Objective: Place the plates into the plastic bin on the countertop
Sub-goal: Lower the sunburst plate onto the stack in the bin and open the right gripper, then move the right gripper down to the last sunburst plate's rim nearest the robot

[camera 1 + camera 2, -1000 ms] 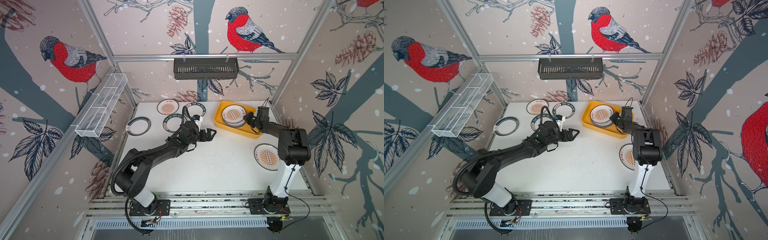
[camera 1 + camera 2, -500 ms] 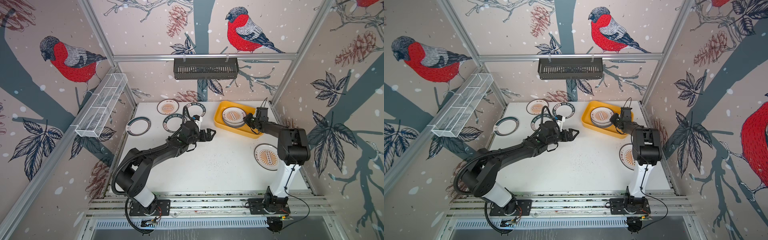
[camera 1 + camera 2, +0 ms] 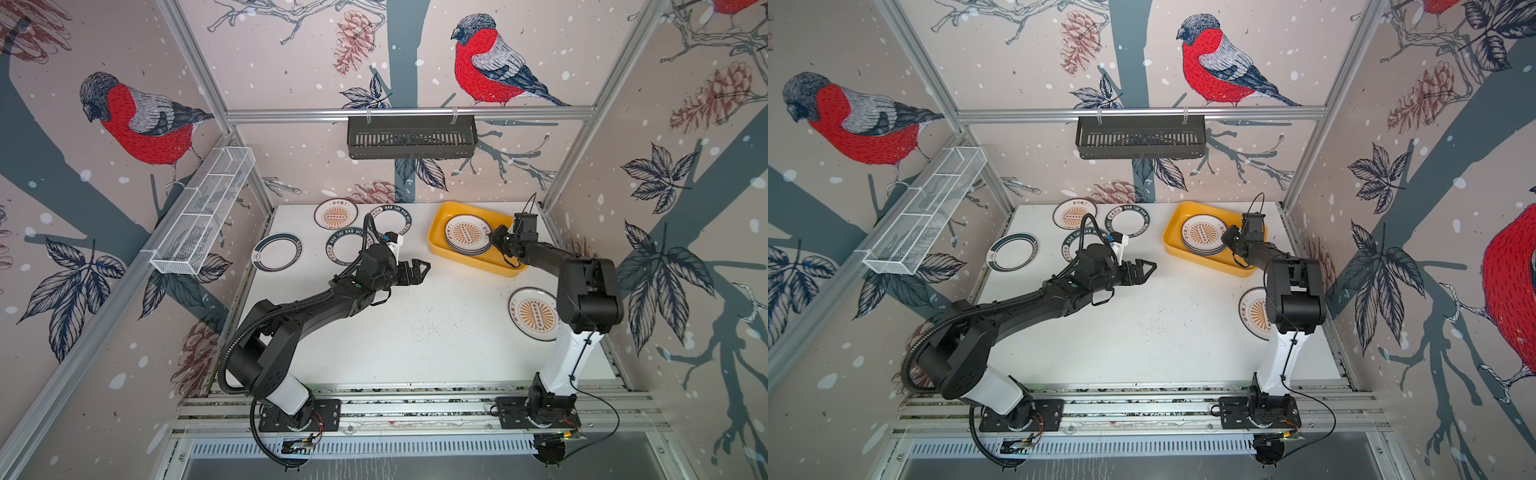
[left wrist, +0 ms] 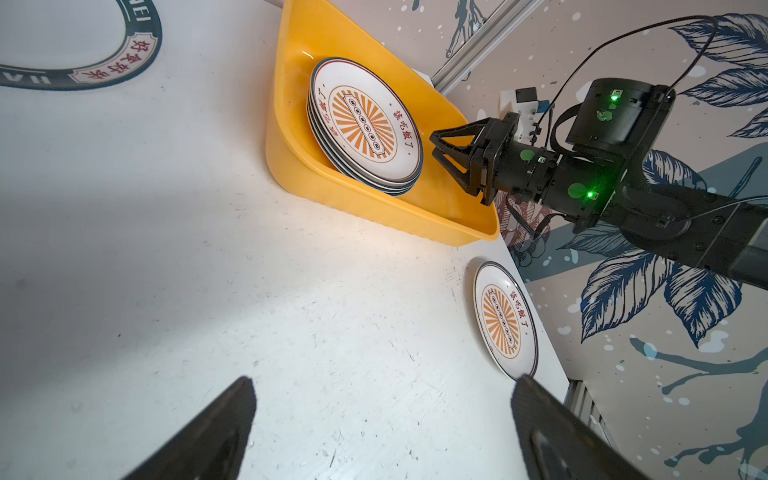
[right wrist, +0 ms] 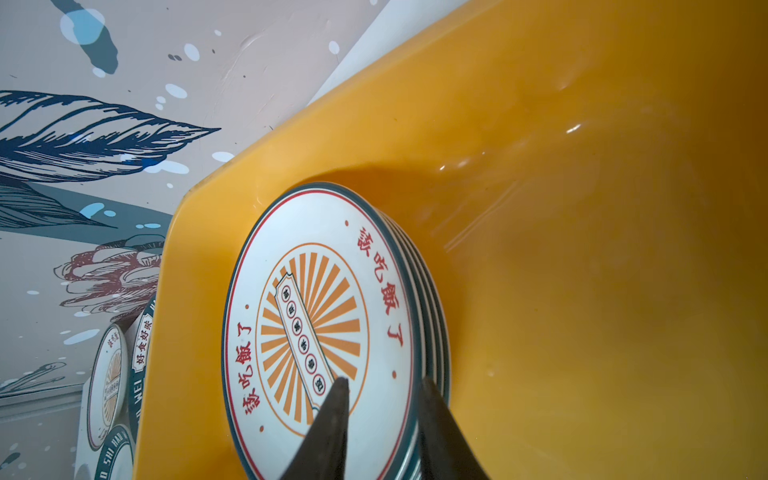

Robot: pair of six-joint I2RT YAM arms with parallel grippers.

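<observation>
Several plates [image 3: 466,234] sit stacked in the yellow bin [image 3: 473,261]; five more lie loose on the bench [image 3: 415,332]; the right gripper [image 3: 494,240], narrowly parted at the stack's rim, should back straight out without dragging the top plate [image 5: 316,332]; the left gripper [image 3: 424,272] hovers wide, empty.

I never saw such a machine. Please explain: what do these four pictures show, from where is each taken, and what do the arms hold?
Two black robot arms, each ending in a two-finger gripper. Two pictures look down on the whole scene; two come from cameras on the arms' wrists. On the white countertop stands a yellow bin holding a stack of plates. Five loose plates lie outside it: four at the back left, one beside the right arm. The left gripper is open and empty. The right gripper is at the stack's edge, jaws slightly apart, lifting nothing.
</observation>
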